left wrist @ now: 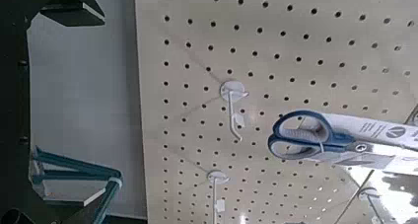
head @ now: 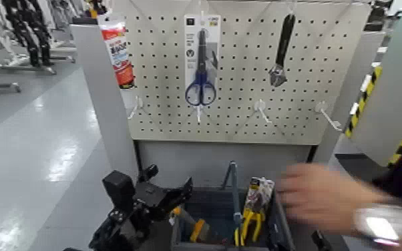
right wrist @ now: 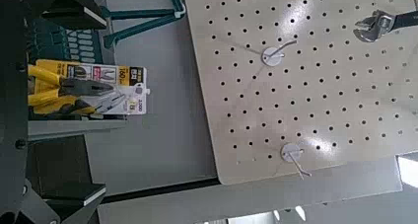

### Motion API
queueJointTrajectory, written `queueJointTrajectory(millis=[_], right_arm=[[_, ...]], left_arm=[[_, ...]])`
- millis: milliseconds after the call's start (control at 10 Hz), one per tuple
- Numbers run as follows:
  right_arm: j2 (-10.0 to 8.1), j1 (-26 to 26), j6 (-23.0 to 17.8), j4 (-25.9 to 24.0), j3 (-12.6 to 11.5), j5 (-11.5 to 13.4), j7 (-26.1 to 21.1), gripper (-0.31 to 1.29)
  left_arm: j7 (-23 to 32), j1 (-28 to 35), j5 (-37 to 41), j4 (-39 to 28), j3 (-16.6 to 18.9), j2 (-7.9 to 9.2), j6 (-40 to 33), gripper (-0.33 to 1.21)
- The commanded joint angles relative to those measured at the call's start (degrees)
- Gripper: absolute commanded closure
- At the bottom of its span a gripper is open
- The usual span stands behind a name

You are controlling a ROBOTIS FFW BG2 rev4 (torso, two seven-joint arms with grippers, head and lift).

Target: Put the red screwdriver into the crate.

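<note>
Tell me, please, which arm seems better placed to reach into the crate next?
Probably the left: its open gripper hangs beside the crate, while a person's hand is in the way on the right.

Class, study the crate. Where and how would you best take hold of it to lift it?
Probably by the top of the tall loop handle, coming from above with one finger to its left and one to its right. It stands upright at the middle of the crate, well above the low walls, and looks slim from the front.
</note>
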Motion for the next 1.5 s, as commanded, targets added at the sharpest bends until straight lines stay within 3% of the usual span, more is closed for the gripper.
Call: queueJointTrajectory(millis=[100, 1000, 1100, 1500], right_arm=[[-0.05, 0.00, -0.37, -0.09, -0.26, 0.63, 0.07, 0.13], [0.39, 0.61, -0.46, -0.35, -0.87, 1.33, 0.07, 0.13], [0.47, 0.79, -0.46, -0.44, -0.87, 1.42, -0.02, 0.13], [0.65, 0.79, 0.24, -0.79, -1.22, 2.30, -0.02, 0.13]], left_arm=[[2.98, 4.00, -2.23, -0.46, 2.15, -0.58, -2.44, 0.10], [10.98, 17.01, -12.07, -5.82, 6.99, -0.67, -8.33, 0.10], [13.88, 18.33, -13.92, -7.32, 7.16, -0.58, -8.42, 0.09], [14.23, 18.41, -14.00, -7.49, 6.81, -0.50, -8.16, 0.09]])
